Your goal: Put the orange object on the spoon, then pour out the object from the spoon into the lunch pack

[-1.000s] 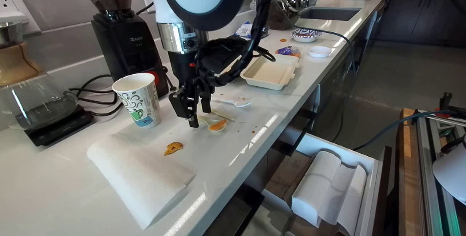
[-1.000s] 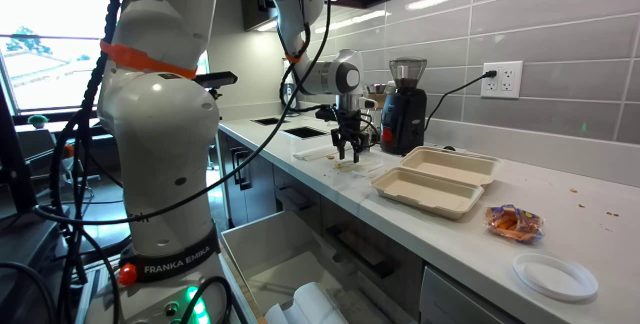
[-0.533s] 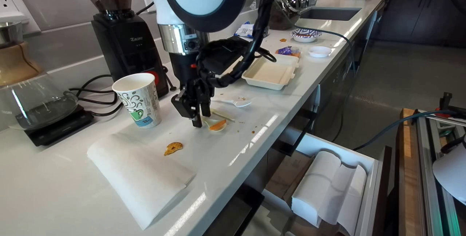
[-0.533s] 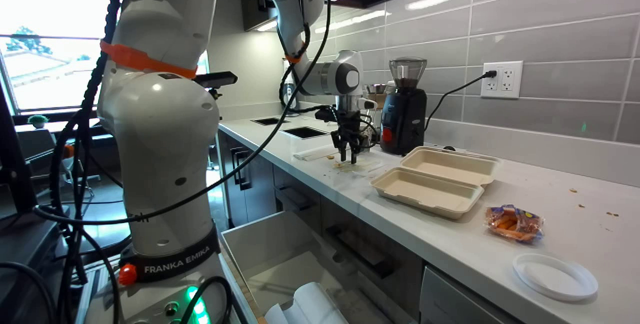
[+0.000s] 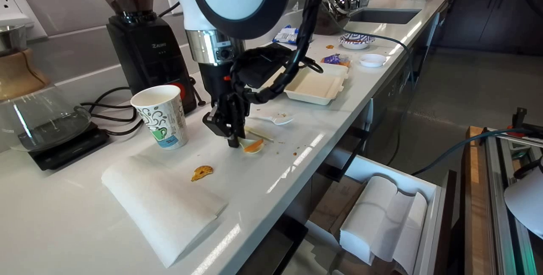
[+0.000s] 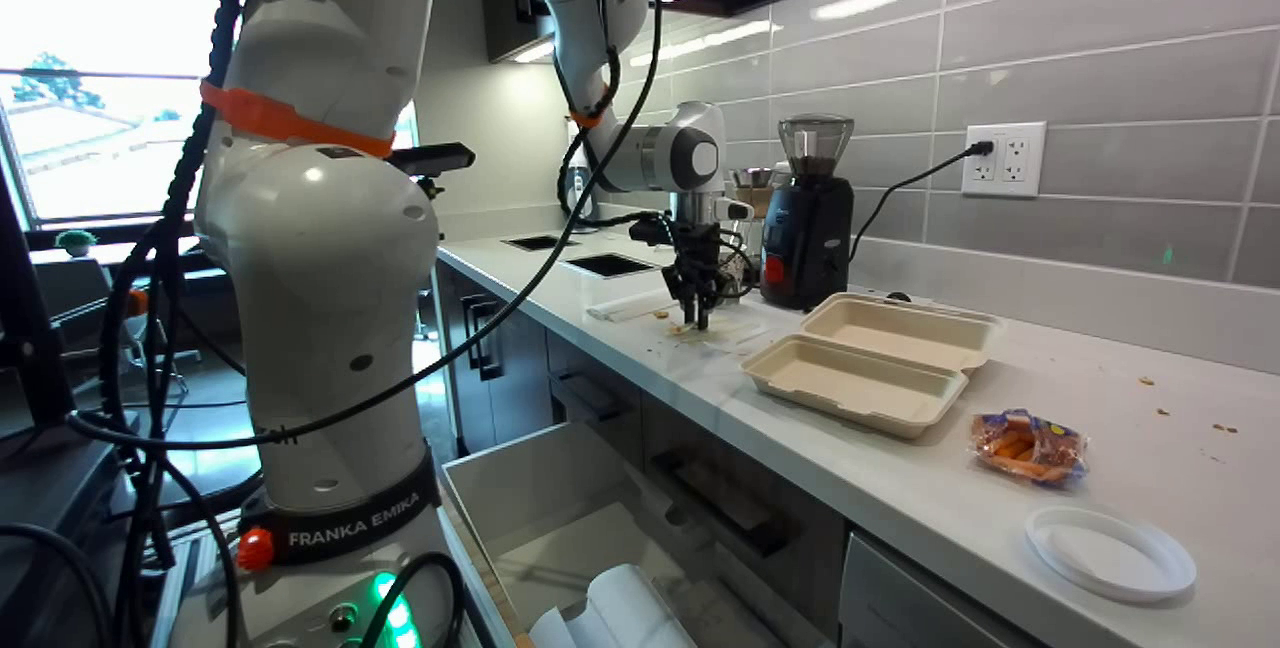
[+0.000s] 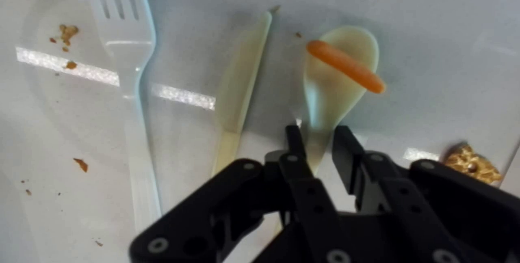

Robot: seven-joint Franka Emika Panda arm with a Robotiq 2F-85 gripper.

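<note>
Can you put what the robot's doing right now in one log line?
gripper: jaws slightly apart, flanking handle of spoon | orange object: lying across spoon's bowl | lunch pack: open | pour: not yet done

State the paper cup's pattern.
Dark swirls on white, with green and blue below; the paper cup shows best in an exterior view.

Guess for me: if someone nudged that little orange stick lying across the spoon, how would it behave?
The orange stick would probably roll, being slim and rounded. It might also tip off the spoon, since one end juts past the rim. It seems fairly stiff, lying straight without sagging.
</note>
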